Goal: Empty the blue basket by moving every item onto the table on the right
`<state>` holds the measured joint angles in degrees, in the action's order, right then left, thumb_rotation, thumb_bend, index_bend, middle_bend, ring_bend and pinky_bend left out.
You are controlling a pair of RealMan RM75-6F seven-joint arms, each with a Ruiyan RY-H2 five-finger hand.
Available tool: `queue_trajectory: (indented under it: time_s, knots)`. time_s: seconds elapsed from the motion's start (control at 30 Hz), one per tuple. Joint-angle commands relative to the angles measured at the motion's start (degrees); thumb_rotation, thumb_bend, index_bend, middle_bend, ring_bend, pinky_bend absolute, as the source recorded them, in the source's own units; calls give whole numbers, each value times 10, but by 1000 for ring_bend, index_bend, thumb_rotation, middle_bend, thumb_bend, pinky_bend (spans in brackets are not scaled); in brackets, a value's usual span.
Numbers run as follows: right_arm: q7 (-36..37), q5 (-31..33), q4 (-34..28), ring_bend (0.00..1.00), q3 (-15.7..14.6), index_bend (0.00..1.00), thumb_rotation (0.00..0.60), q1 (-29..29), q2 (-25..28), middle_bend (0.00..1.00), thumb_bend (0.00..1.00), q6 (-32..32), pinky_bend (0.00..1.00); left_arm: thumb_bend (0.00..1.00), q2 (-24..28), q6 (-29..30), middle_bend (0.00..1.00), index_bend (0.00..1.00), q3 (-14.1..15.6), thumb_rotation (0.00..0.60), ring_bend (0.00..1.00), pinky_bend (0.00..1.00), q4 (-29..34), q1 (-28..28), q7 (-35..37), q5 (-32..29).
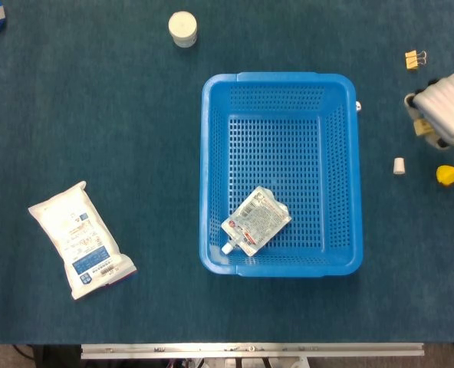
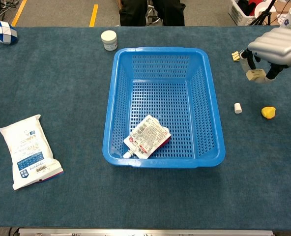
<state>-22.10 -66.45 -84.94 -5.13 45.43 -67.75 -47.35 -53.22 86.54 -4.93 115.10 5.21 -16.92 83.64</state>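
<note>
The blue basket (image 1: 281,172) (image 2: 162,105) stands mid-table with one item inside, a silver spouted pouch (image 1: 255,221) (image 2: 147,136) lying near its front left. My right hand (image 1: 446,110) (image 2: 273,48) hovers over the table to the right of the basket, pinching a small beige block (image 2: 256,74) (image 1: 421,126) under its fingers. Only a fingertip of my left hand shows, at the left edge of the head view.
On the right lie a small white cap (image 1: 399,165) (image 2: 238,108), a yellow piece (image 1: 445,175) (image 2: 268,112) and a yellow binder clip (image 1: 416,58) (image 2: 235,55). At the left sit a white packet (image 1: 80,239) (image 2: 28,150), a white jar (image 1: 182,28) (image 2: 108,40) and a blue-white puzzle ball (image 2: 4,32).
</note>
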Motion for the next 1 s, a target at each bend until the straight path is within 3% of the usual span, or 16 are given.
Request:
queue_trajectory:
  time_s: [0.03, 0.27, 0.47, 0.63, 0.73, 0.9, 1.0]
  knots:
    - [2, -12, 29, 365, -3, 378, 600, -9, -32, 458, 263, 15, 517, 299, 0, 1, 271, 390, 2, 600, 250, 120, 2, -1, -2, 2]
    - [-13, -38, 18, 299, 4, 181, 600, -5, -32, 382, 261, 20, 478, 299, 2, 9, 271, 390, 8, 600, 250, 120, 7, -7, -7, 6]
    - [43, -80, -94, 308, 30, 179, 600, 19, 58, 389, 254, 38, 493, 299, 4, 14, 271, 390, 6, 600, 250, 120, 11, -9, -12, 2]
    - [90, -114, -174, 370, 49, 241, 600, 47, 140, 440, 254, 74, 520, 298, 3, 18, 271, 390, 5, 600, 250, 119, 12, -10, -14, 0]
    - [126, -134, -199, 375, 64, 281, 600, 54, 159, 455, 254, 77, 524, 299, 2, 19, 271, 390, 4, 600, 250, 117, 12, -9, -15, 0]
    - [128, -151, -203, 375, 76, 290, 600, 63, 139, 459, 246, 80, 524, 299, 2, 20, 271, 390, 4, 600, 250, 115, 14, -10, -17, 1]
    - [110, -140, -194, 375, 81, 290, 600, 73, 97, 459, 215, 93, 524, 299, 3, 22, 271, 390, 4, 600, 250, 115, 16, -10, -18, 1]
